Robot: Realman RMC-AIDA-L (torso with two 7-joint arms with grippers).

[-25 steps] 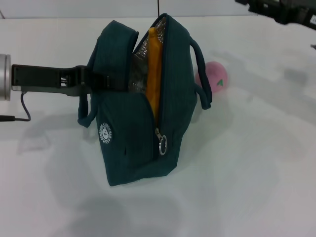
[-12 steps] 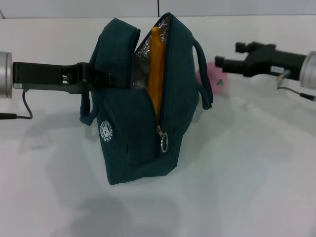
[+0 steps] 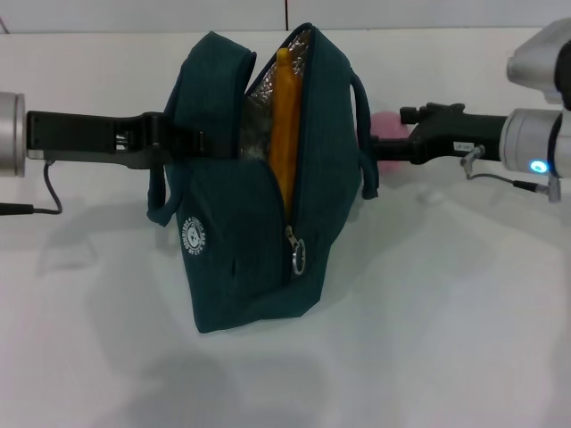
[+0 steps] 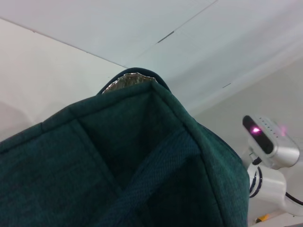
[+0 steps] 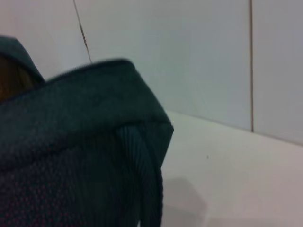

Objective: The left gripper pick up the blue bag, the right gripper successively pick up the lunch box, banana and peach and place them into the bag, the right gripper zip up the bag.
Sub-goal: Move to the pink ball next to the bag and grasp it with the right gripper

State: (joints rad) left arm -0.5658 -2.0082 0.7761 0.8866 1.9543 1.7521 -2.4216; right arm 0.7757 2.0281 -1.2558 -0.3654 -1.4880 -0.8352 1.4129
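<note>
Smooth white surface (image 3: 446, 339); woven teal bag (image 3: 232, 259), foil-lined, clenched by left gripper (image 3: 183, 143); right gripper (image 3: 379, 147) jaws unreadable beside round pink peach (image 3: 390, 123).

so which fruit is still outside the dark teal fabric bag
The round pink peach, on the white table behind the bag; the long yellow-orange banana stands inside it.

I saw a plain white table (image 3: 446, 339) running across the whole head view and meeting a pale wall at the back. The blue bag (image 3: 250, 259) stood on it near the middle with its zipper open at the top, its base resting on the surface and throwing a soft shadow toward me. Just behind the bag's right-hand side, the pink peach (image 3: 389, 124) lay on the table, mostly hidden.
</note>
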